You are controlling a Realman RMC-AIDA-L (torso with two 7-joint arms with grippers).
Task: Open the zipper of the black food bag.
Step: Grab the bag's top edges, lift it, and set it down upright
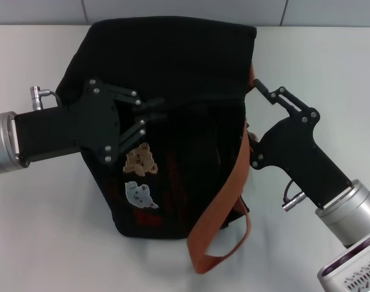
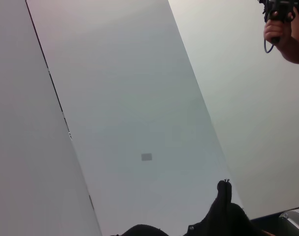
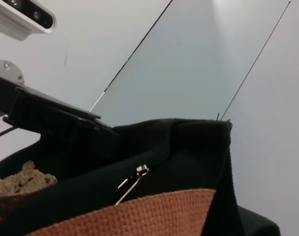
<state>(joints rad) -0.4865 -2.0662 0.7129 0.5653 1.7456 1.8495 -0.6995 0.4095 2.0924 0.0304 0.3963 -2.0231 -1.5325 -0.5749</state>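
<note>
The black food bag point(image 1: 185, 67) lies in the middle of the white table with its bear patches point(image 1: 140, 159) facing up and an orange-brown strap point(image 1: 224, 201) looping toward me. Its zipper shows in the right wrist view as a dark line with a silver pull tab point(image 3: 138, 172) hanging free. My left gripper point(image 1: 164, 107) reaches in from the left over the bag's upper side, its fingers a narrow gap apart most likely pinching its dark fabric. My right gripper point(image 1: 257, 84) is at the bag's right edge by the strap, still wide open and closing.
The white table point(image 1: 330, 61) runs out on both sides of the bag and meets a grey wall point(image 1: 185, 9) behind. A person's hand point(image 2: 282, 32) holding a dark device shows far off in the left wrist view.
</note>
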